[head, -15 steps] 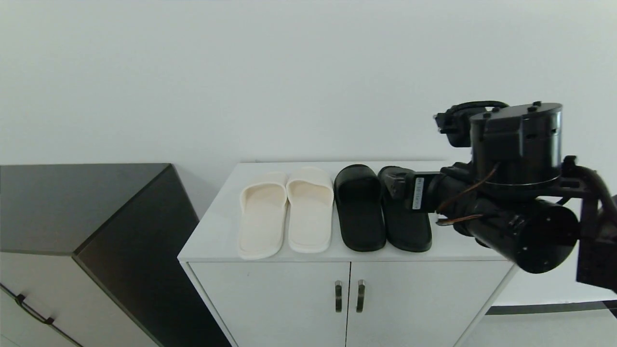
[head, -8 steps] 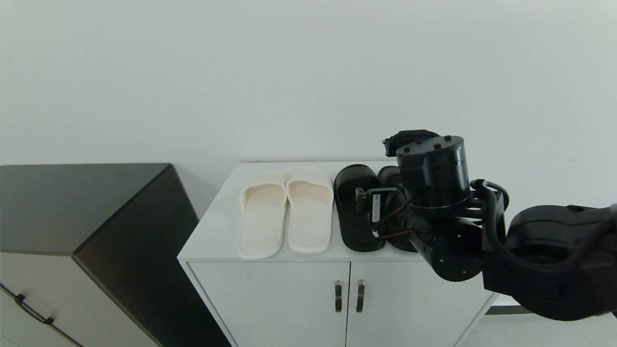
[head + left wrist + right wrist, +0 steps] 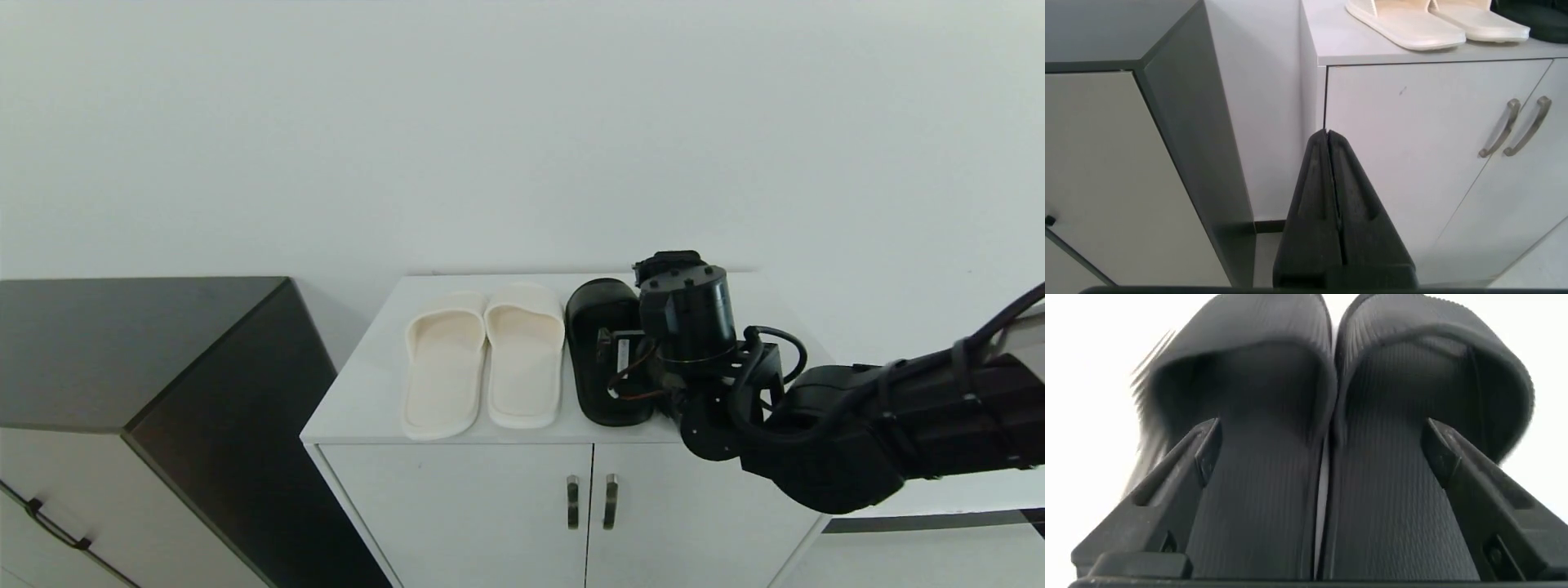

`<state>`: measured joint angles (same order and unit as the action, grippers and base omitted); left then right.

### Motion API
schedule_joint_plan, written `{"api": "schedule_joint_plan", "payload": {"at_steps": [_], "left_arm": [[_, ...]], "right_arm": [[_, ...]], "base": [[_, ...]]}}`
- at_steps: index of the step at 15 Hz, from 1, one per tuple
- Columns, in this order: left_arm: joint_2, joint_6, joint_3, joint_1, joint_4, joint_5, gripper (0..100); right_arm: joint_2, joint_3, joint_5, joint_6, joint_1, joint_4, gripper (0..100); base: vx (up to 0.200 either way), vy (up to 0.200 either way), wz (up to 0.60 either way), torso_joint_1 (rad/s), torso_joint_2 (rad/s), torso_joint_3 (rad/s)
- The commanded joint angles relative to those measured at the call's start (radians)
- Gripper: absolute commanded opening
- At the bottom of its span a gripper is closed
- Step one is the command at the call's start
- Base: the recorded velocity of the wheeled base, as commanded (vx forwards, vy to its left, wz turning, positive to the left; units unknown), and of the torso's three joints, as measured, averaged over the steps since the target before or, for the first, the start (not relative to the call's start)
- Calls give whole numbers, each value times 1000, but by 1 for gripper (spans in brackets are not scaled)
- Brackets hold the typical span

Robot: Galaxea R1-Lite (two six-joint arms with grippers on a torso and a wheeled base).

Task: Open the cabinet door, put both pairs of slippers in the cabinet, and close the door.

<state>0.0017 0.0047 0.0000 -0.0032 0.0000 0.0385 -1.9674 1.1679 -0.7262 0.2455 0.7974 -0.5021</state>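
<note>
The right gripper (image 3: 1323,433) hangs low over the black slippers (image 3: 608,359) on the right part of the cabinet top (image 3: 359,392), its fingers (image 3: 1184,482) spread wide, one over each slipper of the pair; the step in hand looks like a grasp of both at once. To do it well, the fingers should go down on either side of the two adjoining inner edges and squeeze evenly, so the soft pair presses together and neither slipper slides out; a lopsided grip could leave one behind or nudge it into the white slippers (image 3: 486,359) just to the left. The left gripper (image 3: 1328,139) is pressed together on nothing, low near the cabinet's left front corner. The cabinet (image 3: 457,506) has both doors shut, its handles (image 3: 573,501) side by side at the middle; its inside is hidden; both pairs lie on top, so a door must be opened before anything goes in.
</note>
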Motion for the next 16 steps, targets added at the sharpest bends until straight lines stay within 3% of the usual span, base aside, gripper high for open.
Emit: {"api": "schedule_joint_plan", "payload": {"at_steps": [1, 5, 6, 16], "left_arm": [[0, 0, 0, 0, 0, 0, 0], [0, 0, 0, 0, 0, 0, 0], [1, 0, 0, 0, 0, 0, 0], [1, -2, 0, 0, 0, 0, 0]], "right_arm": [[-73, 38, 17, -3, -37, -13, 100], [-137, 127, 22, -14, -75, -15, 100], [-146, 145, 22, -22, -80, -15, 0], [-114, 187, 16, -65, -83, -13, 0]], "base": [[0, 0, 0, 0, 0, 0], [0, 0, 0, 0, 0, 0], [0, 0, 0, 0, 0, 0], [0, 0, 0, 0, 0, 0]]}}
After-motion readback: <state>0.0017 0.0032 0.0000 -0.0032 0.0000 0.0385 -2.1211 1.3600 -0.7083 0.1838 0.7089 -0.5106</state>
